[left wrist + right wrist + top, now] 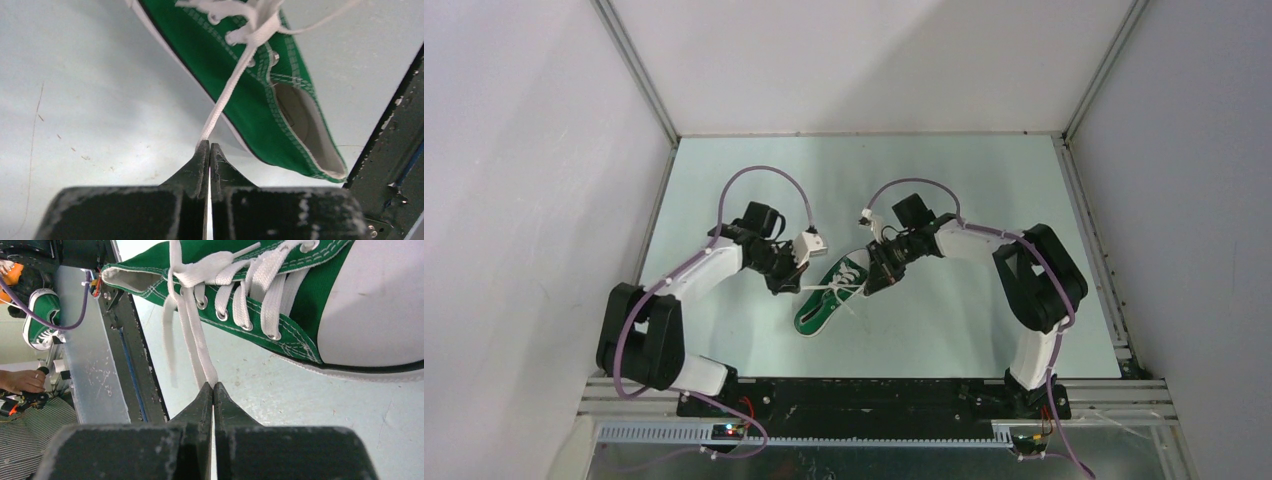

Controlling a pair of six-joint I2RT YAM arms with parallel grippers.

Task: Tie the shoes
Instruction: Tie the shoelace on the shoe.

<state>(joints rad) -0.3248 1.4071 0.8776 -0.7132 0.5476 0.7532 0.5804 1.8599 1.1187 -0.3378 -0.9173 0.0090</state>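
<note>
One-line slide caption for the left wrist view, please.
Left hand shut on a flat white lace running up to the small green canvas sneaker on the pale table.

Lighting: bright, diffuse, from above. Shadows: soft and faint, beneath the sneaker on the pale table. Top view: slightly soft, little fine detail.

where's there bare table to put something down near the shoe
Bare table runs along the back wall, on the far side of the sneaker. Another open patch lies between the sneaker and the base rail. It is crowded in the middle: the left gripper and right gripper flank the sneaker, each shut on its laces.
</note>
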